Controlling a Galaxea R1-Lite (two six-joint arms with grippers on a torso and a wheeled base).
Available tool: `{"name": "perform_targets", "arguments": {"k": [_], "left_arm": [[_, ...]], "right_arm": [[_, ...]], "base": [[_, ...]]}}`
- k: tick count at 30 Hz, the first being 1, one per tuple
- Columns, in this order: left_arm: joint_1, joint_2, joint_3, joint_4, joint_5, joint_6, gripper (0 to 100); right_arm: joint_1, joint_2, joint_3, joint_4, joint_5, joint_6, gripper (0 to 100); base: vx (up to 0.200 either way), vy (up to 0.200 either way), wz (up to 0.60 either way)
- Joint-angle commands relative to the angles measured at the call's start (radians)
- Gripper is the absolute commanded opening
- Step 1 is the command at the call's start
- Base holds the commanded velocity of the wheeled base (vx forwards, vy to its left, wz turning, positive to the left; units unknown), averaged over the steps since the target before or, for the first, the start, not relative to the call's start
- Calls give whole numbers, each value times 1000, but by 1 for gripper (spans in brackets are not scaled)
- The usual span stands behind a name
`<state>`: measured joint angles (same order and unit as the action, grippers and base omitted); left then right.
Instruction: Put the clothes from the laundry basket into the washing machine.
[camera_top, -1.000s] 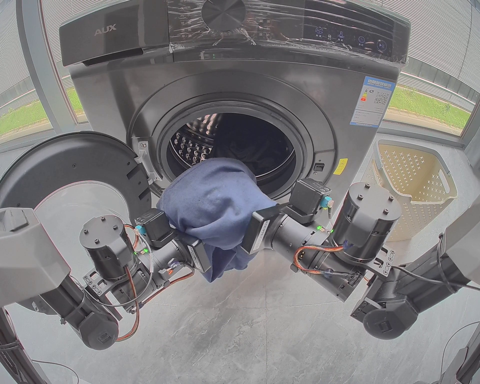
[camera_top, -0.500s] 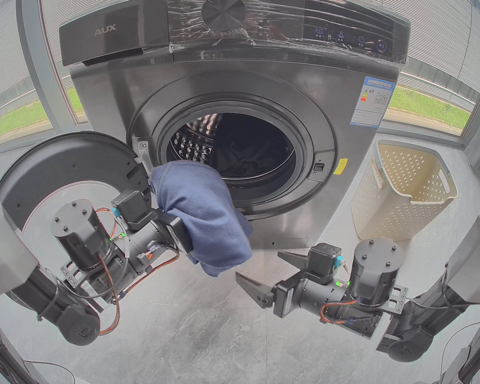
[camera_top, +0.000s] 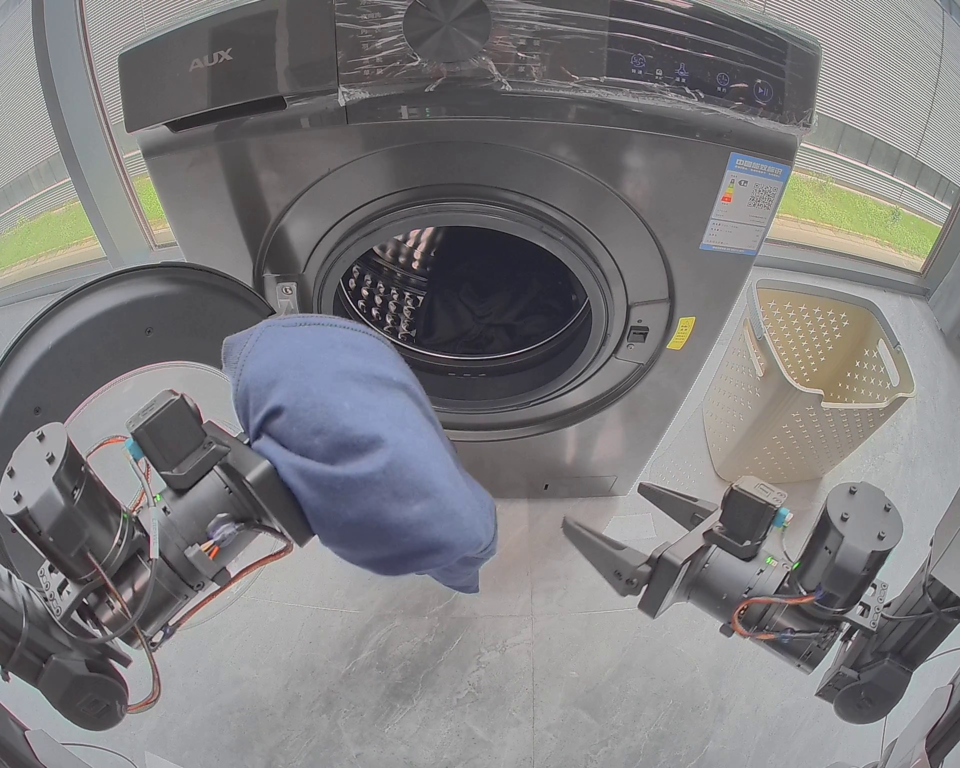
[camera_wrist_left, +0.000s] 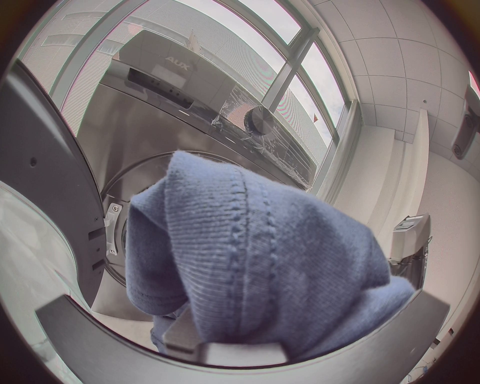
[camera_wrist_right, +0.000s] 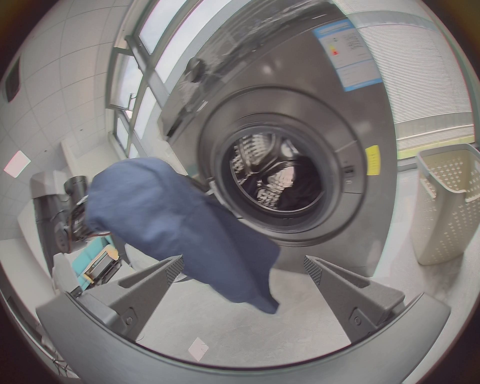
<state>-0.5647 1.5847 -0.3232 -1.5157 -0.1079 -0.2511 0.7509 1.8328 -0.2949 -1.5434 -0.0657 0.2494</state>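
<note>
The washing machine (camera_top: 470, 170) stood front-on with its round door (camera_top: 120, 330) swung fully open to the robot's left. Inside the drum (camera_top: 385, 290) lay 1 dark heap of clothing (camera_top: 500, 300), toward the back.

To the right of the machine the cream laundry basket (camera_top: 880, 350) stood upright on the grey floor (camera_top: 530, 680), close to the machine's side.

1 blue knitted garment (camera_top: 360, 450) was bunched over the left claw (camera_top: 300, 465) like a hood, covering it completely. The cloth's lower end hung free below, above the floor. The bundle sat in front of the door's hinge side, lower than the drum opening and to its left, outside the machine. Because the cloth hid it in the head view and in the left wrist view alike, I could not tell whether that claw was clamped or spread.

The right claw (camera_top: 605, 508) hung low over the floor in front of the machine's lower right corner, its 2 fingers (camera_top: 610, 555) spread wide with nothing between them. It pointed toward the garment and stood apart from it.
</note>
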Motion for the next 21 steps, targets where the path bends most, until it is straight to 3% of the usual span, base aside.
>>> {"name": "perform_targets", "arguments": {"k": [1, 7, 11, 13, 15, 16, 20, 21], "left_arm": [[-32, -63, 73, 2, -1, 4, 0], [-47, -66, 108, -11, -4, 6, 0], [-46, -60, 110, -9, -29, 3, 0], [-46, -45, 112, -11, -33, 6, 0], [-47, -43, 110, -11, -32, 7, 0], [-47, -40, 102, -11, -32, 13, 0], [-43, -26, 99, -11, -30, 13, 0], [-38, -11, 87, -12, -29, 23, 0]], "right_arm": [[-111, -12, 43, -1, 1, 22, 100], [-150, 0, 46, 0, -9, 18, 100], [-166, -20, 118, -1, -14, 10, 100], [-168, -81, 160, -1, -37, -5, 100], [-168, -107, 172, 0, -49, -4, 100], [-166, -221, 218, 0, -78, -4, 100], [-176, -329, 261, 9, -85, -24, 100], [-222, -395, 286, 16, -75, -71, 100]], "base": [[0, 0, 0], [0, 0, 0], [0, 0, 0], [0, 0, 0], [200, 0, 0], [200, 0, 0], [200, 0, 0], [200, 0, 0]]}}
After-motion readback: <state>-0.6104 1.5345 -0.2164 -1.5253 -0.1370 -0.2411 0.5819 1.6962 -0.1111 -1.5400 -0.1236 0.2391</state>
